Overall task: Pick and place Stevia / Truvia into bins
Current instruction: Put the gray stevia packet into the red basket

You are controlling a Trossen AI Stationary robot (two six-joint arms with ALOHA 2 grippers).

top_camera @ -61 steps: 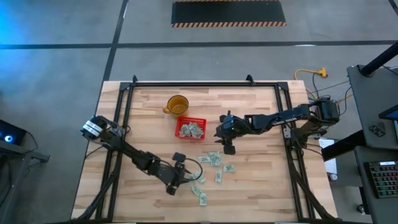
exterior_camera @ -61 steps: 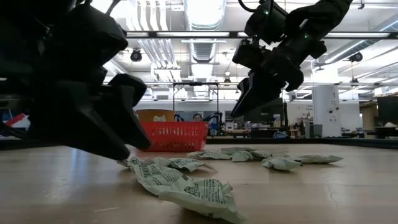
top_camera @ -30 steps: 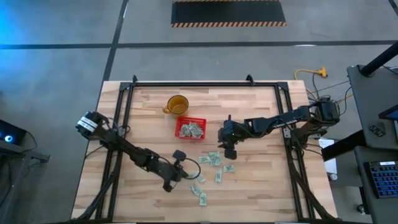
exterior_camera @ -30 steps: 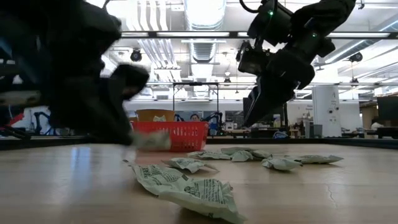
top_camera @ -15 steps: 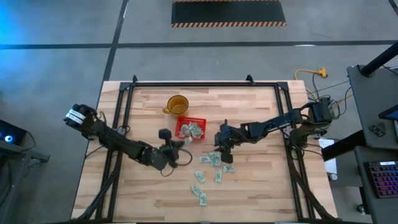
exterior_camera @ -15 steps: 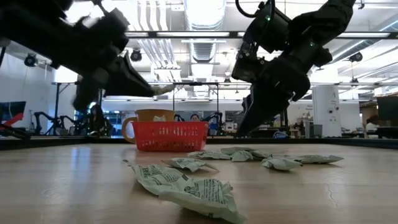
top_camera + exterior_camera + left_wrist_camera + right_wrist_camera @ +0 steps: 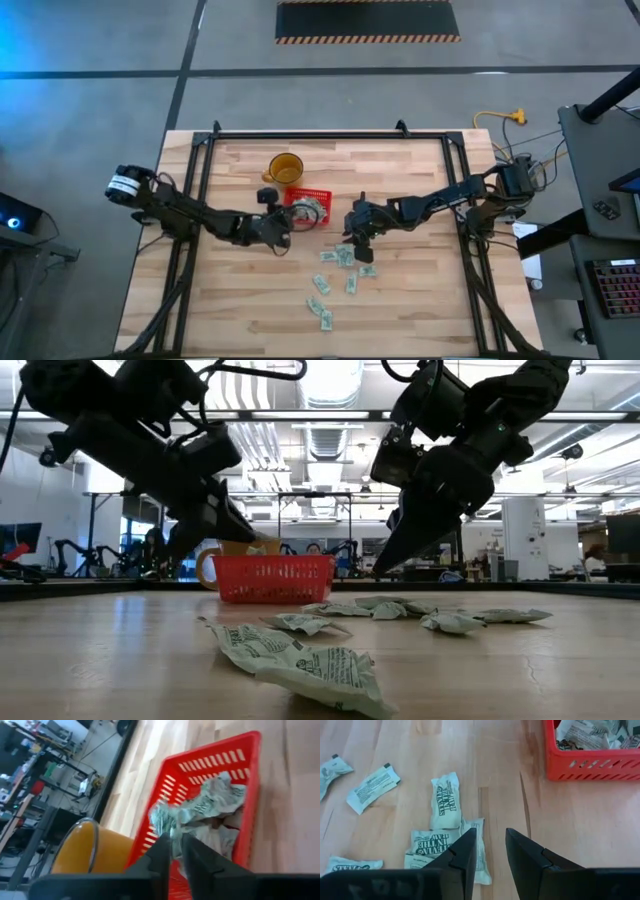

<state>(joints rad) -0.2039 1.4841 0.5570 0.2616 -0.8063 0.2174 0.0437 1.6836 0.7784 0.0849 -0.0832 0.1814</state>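
Observation:
Pale green and white sachets lie scattered on the wooden table [image 7: 345, 257] [image 7: 445, 802] [image 7: 300, 660], and more lie in the red mesh basket [image 7: 325, 195] [image 7: 200, 765] [image 7: 590, 767]. My left gripper [image 7: 287, 222] [image 7: 172, 837] [image 7: 250, 542] hovers at the basket's left near corner, shut on one sachet. My right gripper [image 7: 357, 230] [image 7: 490, 847] is open, above the nearest group of loose sachets and to the right of the basket, touching nothing. My left gripper pinches one sachet [image 7: 165, 820] between its two fingertips. The fingers slant down from the table's left. The sachet is lifted clear and sticks out past the tips, over the basket's wall. Which edge of the sachet they have, I cannot tell.
An amber-yellow cup with a handle [image 7: 285, 167] [image 7: 82, 850] stands just beyond the basket's left far corner. More sachets lie toward the near edge [image 7: 320, 310]. A black frame runs along the table's left, right and far sides. Bare wood lies to the left and right.
My left gripper has travelled from the table's near part up and toward the far edge, carrying the sachet lifted clear, and now stands at the basket. My right gripper has sunk a little over the loose sachets, still open.

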